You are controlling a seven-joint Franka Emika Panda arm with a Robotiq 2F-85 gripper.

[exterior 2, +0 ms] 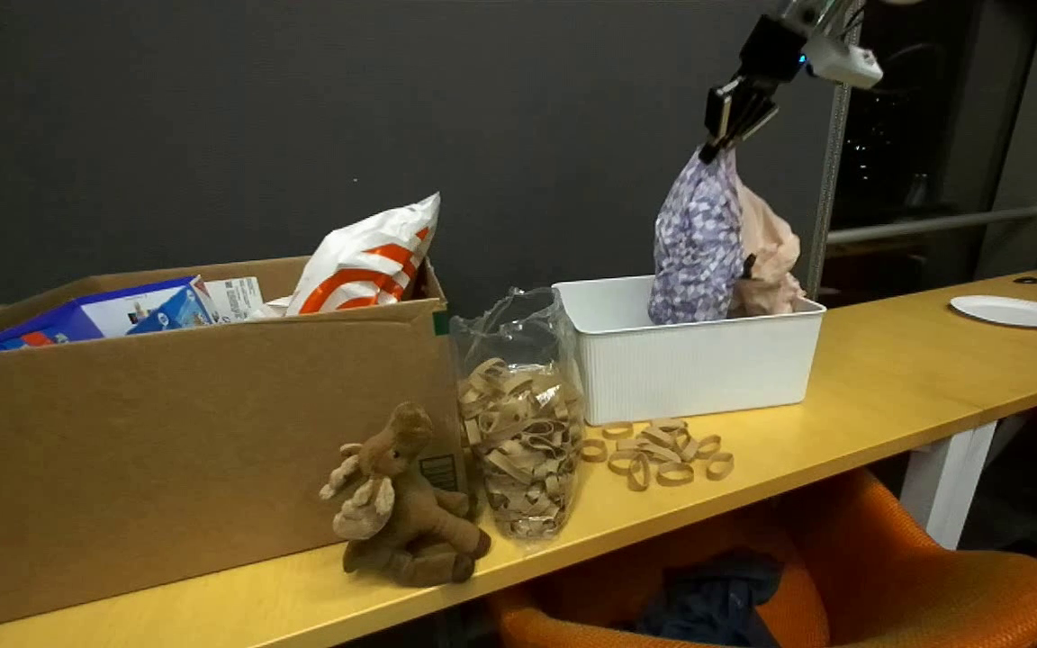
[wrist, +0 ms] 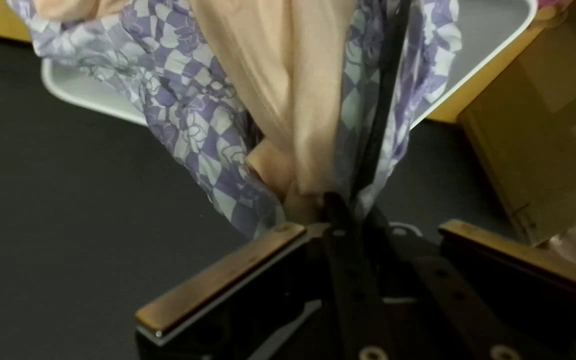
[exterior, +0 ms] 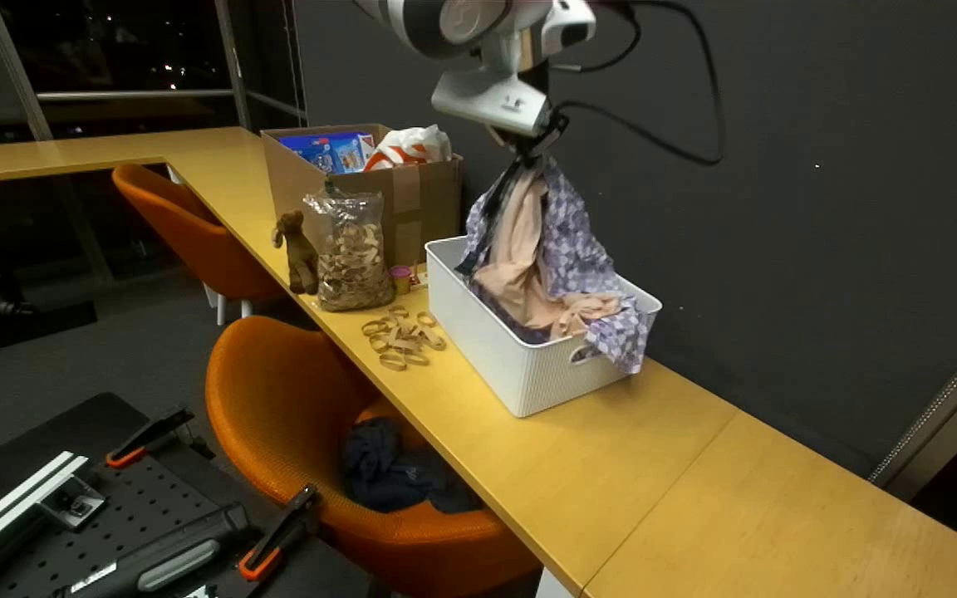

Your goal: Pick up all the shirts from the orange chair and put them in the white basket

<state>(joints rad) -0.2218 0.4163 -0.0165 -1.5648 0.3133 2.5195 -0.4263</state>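
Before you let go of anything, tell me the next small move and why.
I'd probably ease the gripper slightly toward the cardboard box, without opening it. In an exterior view, the purple-and-white checkered shirt it holds drapes over the end of the white basket farthest from that box, so letting go here might leave fabric hanging outside.

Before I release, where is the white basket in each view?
In an exterior view: white basket, right of centre, beneath the gripper.
In an exterior view: white basket, right of centre.
Wrist view: white basket, top, partly hidden by checked cloth.
Landmark in all three: cardboard box.
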